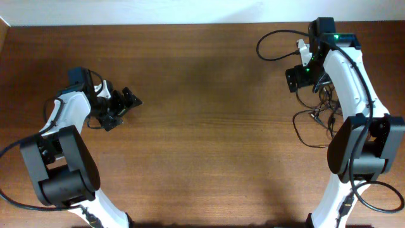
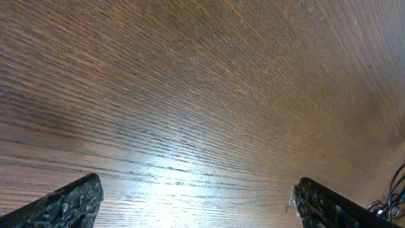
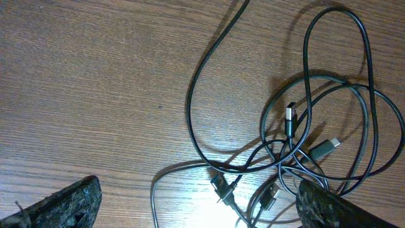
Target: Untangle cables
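Observation:
The cables (image 3: 297, 149) are thin black cords lying in a tangle of overlapping loops on the wooden table, with several USB-type plugs (image 3: 290, 114) showing. In the overhead view they (image 1: 321, 111) lie at the right, partly hidden under the right arm. My right gripper (image 3: 199, 206) is open above the tangle's back left edge with nothing between its fingers; it also shows in the overhead view (image 1: 296, 75). My left gripper (image 1: 122, 107) is open and empty at the far left, over bare wood (image 2: 196, 202). A bit of the cables shows at the left wrist view's right edge (image 2: 395, 190).
A thicker black robot wire (image 1: 272, 44) loops near the right arm's wrist at the back right. The table's back edge (image 1: 190, 24) runs along the top. The arm bases stand at the front left (image 1: 63, 183) and front right (image 1: 354, 171).

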Robot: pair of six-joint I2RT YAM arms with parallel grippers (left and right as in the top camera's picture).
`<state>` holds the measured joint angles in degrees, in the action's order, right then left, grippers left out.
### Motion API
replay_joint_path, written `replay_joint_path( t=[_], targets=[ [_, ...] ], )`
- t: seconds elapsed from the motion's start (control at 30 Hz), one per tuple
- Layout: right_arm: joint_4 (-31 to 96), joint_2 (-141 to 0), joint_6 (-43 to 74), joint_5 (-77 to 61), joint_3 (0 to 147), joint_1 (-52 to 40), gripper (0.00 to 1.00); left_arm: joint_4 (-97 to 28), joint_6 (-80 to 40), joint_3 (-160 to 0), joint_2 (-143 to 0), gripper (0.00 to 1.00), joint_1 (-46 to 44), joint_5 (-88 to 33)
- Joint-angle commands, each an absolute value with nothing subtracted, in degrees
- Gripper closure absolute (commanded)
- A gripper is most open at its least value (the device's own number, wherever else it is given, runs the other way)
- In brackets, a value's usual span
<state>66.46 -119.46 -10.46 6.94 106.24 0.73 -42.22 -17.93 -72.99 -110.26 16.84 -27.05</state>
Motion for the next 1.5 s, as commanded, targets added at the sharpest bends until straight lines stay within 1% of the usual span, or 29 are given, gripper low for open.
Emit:
replay_joint_path(
  t=[0.0, 0.47, 0.57, 1.1, 1.23, 1.33, 1.47],
  targets=[
    [66.65, -119.74, -10.09, 6.42, 105.97, 0.82, 0.02, -42.11, -17.08, -74.00, -110.89, 0.01, 17.04, -27.62],
    [66.65, -120.16, -10.09, 6.42, 105.97, 0.82, 0.02, -42.11, -17.08, -74.00, -110.89, 0.01, 17.06, -27.62],
    [66.65, -118.06, -10.09, 6.42, 105.97, 0.71, 0.01, -42.11, -17.08, -74.00, -110.89, 0.01, 17.04, -27.62],
    [66.70, -70.94, -10.09, 6.42, 105.97, 0.71, 0.01, -42.11, -17.08, -74.00, -110.89, 0.01, 17.06, -27.62],
    [66.72, -62.83, -10.09, 6.42, 105.97, 0.78, 0.02, -42.11, -17.08, -74.00, -110.89, 0.01, 17.04, -27.62],
    [66.72, -59.33, -10.09, 6.44, 105.97, 0.78, 0.02, -42.11, -17.08, -74.00, -110.89, 0.01, 17.04, -27.62],
    [67.05, -58.89, -10.09, 6.44, 105.93, 0.78, 0.02, -42.11, -17.08, -74.00, -110.89, 0.01, 17.04, -27.62]
  ],
)
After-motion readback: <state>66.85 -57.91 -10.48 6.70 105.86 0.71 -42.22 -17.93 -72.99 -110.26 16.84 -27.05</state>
